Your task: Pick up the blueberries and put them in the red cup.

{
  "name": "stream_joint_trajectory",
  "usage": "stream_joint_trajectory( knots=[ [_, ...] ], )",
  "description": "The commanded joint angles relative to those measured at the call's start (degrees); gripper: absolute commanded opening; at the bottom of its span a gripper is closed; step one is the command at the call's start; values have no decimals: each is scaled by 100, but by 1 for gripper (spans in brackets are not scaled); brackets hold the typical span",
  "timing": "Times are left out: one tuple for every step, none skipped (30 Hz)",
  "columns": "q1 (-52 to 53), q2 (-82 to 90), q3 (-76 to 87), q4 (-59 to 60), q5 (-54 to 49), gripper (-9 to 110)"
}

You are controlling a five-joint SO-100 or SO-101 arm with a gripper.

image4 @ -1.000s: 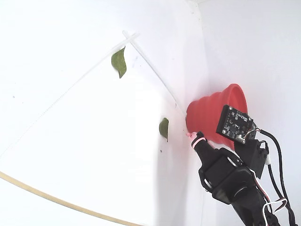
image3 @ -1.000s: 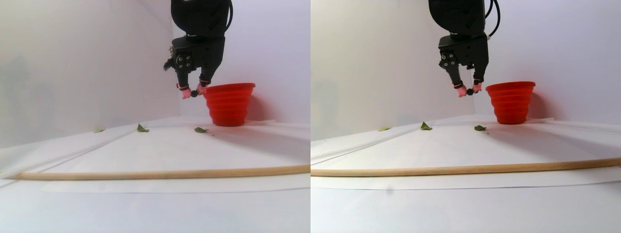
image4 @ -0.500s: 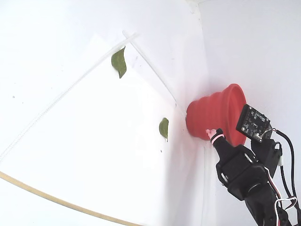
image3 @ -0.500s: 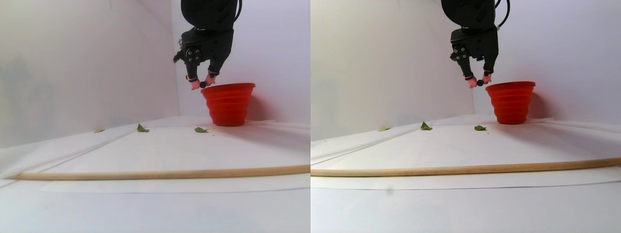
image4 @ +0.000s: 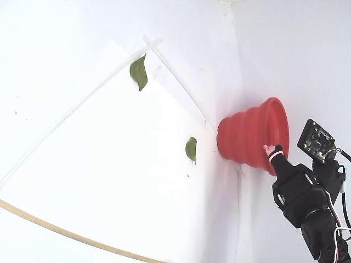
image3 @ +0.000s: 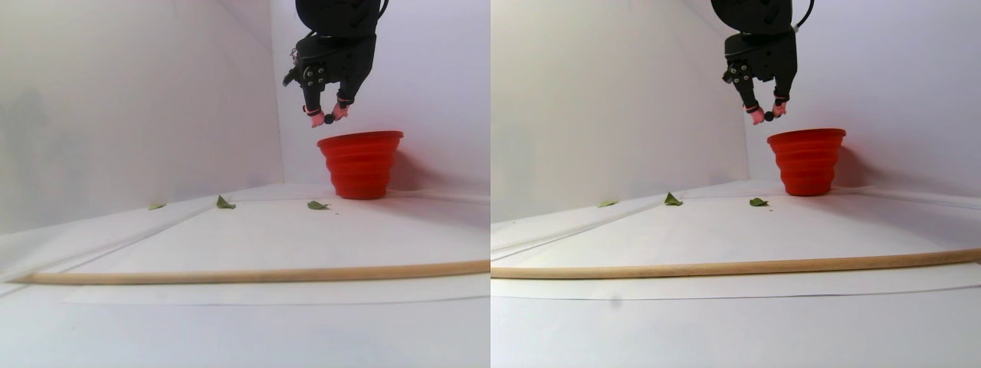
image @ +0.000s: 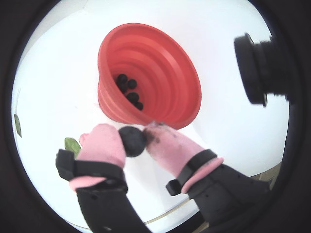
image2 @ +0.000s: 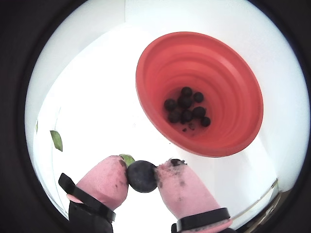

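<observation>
Pinching one blueberry (image2: 142, 176) between its pink fingertips (image2: 109, 177), the gripper (image2: 141, 177) is held just short of the red cup (image2: 155, 63) rim at six o'clock; a short carry toward twelve o'clock is judged necessary before release.

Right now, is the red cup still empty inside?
No. In a wrist view, several blueberries already lie at the bottom of the red cup, while the hand holds one more blueberry beside the rim.

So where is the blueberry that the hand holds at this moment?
In a wrist view the blueberry sits pinched between the hand's pink fingertips, just outside the red cup's rim; in the stereo pair view it hangs above the rim's left edge.
</observation>
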Motion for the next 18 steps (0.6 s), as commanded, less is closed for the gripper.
stream_joint_trajectory(
  knots=[
    [62, 510, -721, 0, 105, 11],
    [79, 475, -773, 0, 105, 11],
    [97, 431, -826, 0, 105, 11],
    [105, 396, -879, 0, 105, 11],
    [123, 360, -923, 0, 114, 11],
    [141, 325, -958, 0, 114, 11],
    [149, 308, -984, 0, 114, 11],
    [167, 290, -1020, 0, 114, 11],
    [176, 255, -1046, 0, 132, 11],
    [193, 220, -1081, 0, 132, 11],
    [211, 202, -1116, 0, 141, 11],
    [220, 167, -1151, 0, 149, 11],
    [237, 132, -1187, 0, 149, 11],
    [255, 88, -1222, 0, 158, 11],
    [272, 62, -1257, 0, 167, 11],
    [281, 26, -1301, 0, 176, 11],
    [290, -9, -1336, 0, 185, 11],
    [299, -35, -1362, 0, 193, 11]
  ],
)
